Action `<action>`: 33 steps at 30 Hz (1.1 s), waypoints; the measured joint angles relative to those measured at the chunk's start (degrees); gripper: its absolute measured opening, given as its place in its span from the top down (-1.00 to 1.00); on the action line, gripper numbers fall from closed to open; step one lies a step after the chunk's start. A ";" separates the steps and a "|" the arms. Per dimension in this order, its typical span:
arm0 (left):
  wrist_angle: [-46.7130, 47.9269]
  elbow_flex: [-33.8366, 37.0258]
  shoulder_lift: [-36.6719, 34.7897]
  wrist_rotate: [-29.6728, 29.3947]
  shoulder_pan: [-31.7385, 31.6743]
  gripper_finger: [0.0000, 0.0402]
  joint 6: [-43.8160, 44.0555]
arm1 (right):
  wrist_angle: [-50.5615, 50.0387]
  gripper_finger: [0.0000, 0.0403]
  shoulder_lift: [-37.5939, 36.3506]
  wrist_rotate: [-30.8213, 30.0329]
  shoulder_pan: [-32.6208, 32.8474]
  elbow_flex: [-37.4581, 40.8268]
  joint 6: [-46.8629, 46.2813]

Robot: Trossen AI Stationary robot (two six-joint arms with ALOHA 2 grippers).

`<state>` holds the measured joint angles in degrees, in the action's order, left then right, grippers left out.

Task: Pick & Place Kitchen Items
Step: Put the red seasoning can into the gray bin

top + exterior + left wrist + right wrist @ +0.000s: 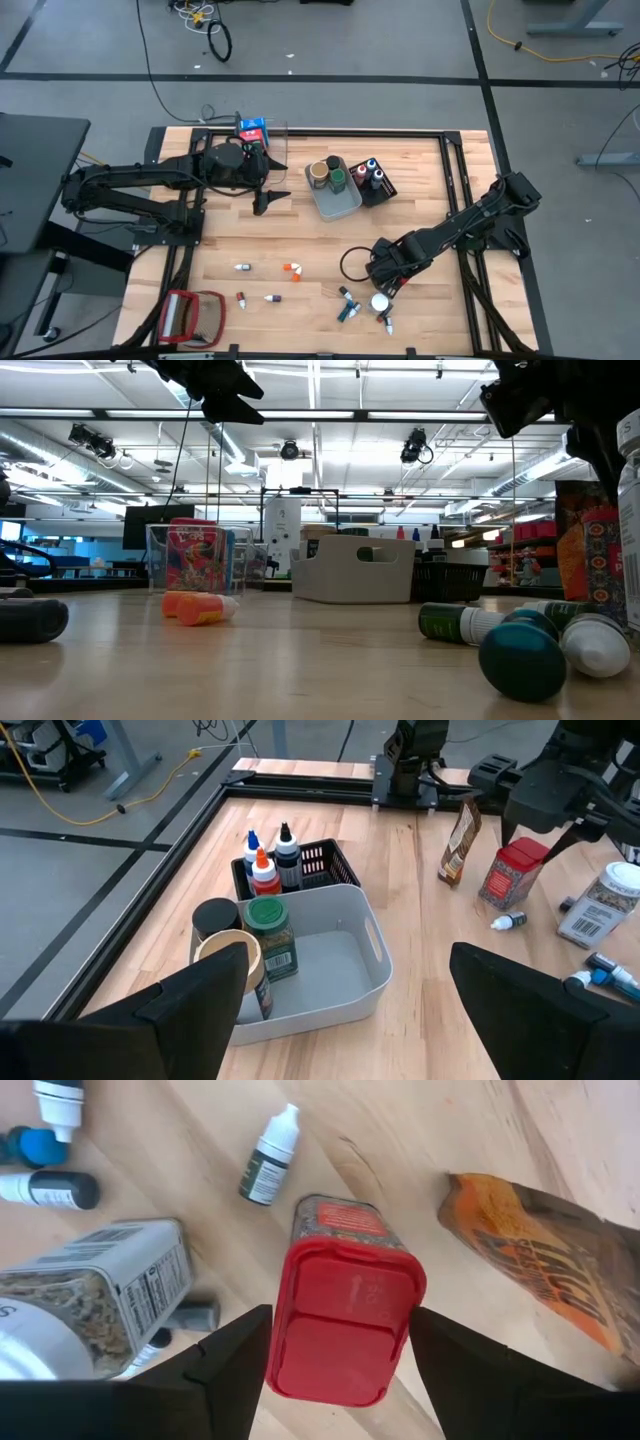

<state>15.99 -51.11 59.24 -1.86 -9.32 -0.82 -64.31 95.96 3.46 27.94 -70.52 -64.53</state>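
A spice tin with a red lid (345,1320) stands upright on the table at the near right, seen also in the left wrist view (510,870). My right gripper (340,1315) points straight down over it, open, one finger at each side of the lid. Beside the tin lie a white-capped jar (90,1300), a brown packet (540,1280) and a small white-tipped bottle (270,1160). My left gripper (270,200) hangs open above the table left of the grey bin (335,205) and holds nothing. My right gripper's fingers (240,1360) come from above and stand at two opposite sides of the tin's red lid (290,1330). I cannot tell whether they touch it. The tin stands upright on the table.
The grey bin (375,935) holds round jars and the black bin (335,865) holds capped bottles. A clear bin with cartons (275,135) stands at the far left. Small bottles lie along the near side (292,270), and a red-framed flat object (195,315) sits at the near left corner.
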 joint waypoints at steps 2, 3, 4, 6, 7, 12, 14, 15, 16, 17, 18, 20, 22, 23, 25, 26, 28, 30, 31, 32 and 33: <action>0.00 0.00 0.00 0.02 0.00 -0.77 0.00 | 0.08 -0.23 0.00 -0.01 0.02 0.00 0.00; 0.00 0.00 0.00 0.02 0.00 -0.77 0.00 | 0.15 -0.23 0.00 -0.01 0.02 0.00 -0.04; 0.00 0.00 0.00 0.02 -0.02 -0.77 0.00 | 0.24 -0.23 -0.02 -0.01 0.02 0.00 -0.07; 0.00 0.00 0.00 0.02 -0.01 -0.77 0.00 | 0.30 -0.23 -0.02 0.01 0.01 0.00 0.28; 0.00 0.00 0.00 0.04 -0.01 -0.77 0.00 | 0.30 -0.23 -0.02 0.02 0.02 0.00 0.63; 0.00 -0.01 0.00 0.03 -0.01 -0.77 0.00 | 0.32 -0.23 -0.04 -0.03 0.02 0.00 3.46; 0.00 0.00 0.00 0.04 -0.01 -0.77 0.00 | 0.42 -0.23 -0.04 -1.09 0.00 0.00 5.10; 0.00 0.00 0.00 0.04 -0.02 -0.77 0.00 | 0.56 -0.23 -0.04 -2.12 0.04 0.02 5.27; 0.02 0.00 0.00 0.04 0.00 -0.77 -0.01 | 0.65 -0.23 -0.04 -2.72 0.04 0.03 5.05; 0.02 0.00 0.00 0.04 -0.01 -0.77 0.00 | 0.72 -0.23 -0.04 -2.98 0.02 0.04 4.67; 0.02 0.00 0.00 0.04 -0.02 -0.77 0.00 | 0.83 -0.24 -0.04 -2.96 0.00 0.04 3.96; 0.02 0.00 0.00 0.04 -0.02 -0.77 -0.01 | 1.26 -0.25 -0.04 -3.03 0.00 0.04 2.73; 0.02 0.00 0.00 0.04 0.00 -0.77 -0.02 | 1.32 -0.30 -0.04 -2.92 0.00 0.04 2.20; 0.02 -0.01 0.00 0.04 -0.02 -0.77 -0.01 | 1.34 -0.32 -0.04 -2.69 0.00 0.04 2.22; 0.02 0.00 0.00 0.04 0.00 -0.77 -0.08 | 1.24 -0.38 -0.04 -1.82 -0.02 0.04 2.27; 0.02 -0.01 0.00 0.04 0.00 -0.77 -0.21 | 1.11 -0.41 -0.06 -1.26 -0.09 0.04 2.29; 0.02 0.00 0.00 0.04 -0.01 -0.77 -0.39 | 0.65 -0.48 -0.07 -1.02 -0.11 0.04 2.27; 0.02 0.00 0.00 0.04 -0.02 -0.77 -0.50 | 0.40 -0.54 -0.07 -1.03 -0.12 0.04 2.33; 0.02 -0.02 0.00 0.04 0.00 -0.77 -0.50 | 0.40 -0.56 -0.07 -1.02 -0.13 0.04 2.60; 0.02 0.00 0.00 0.04 0.00 -0.77 -0.50 | 0.37 -0.58 -0.07 -1.04 -0.13 0.04 2.97; 0.02 0.00 0.00 0.04 -0.02 -0.77 -0.50 | 0.35 -0.60 -0.07 -1.24 -0.13 0.04 3.20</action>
<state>16.01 -51.11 59.24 -1.83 -9.34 -1.32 -63.96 95.90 2.22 27.81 -70.48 -61.33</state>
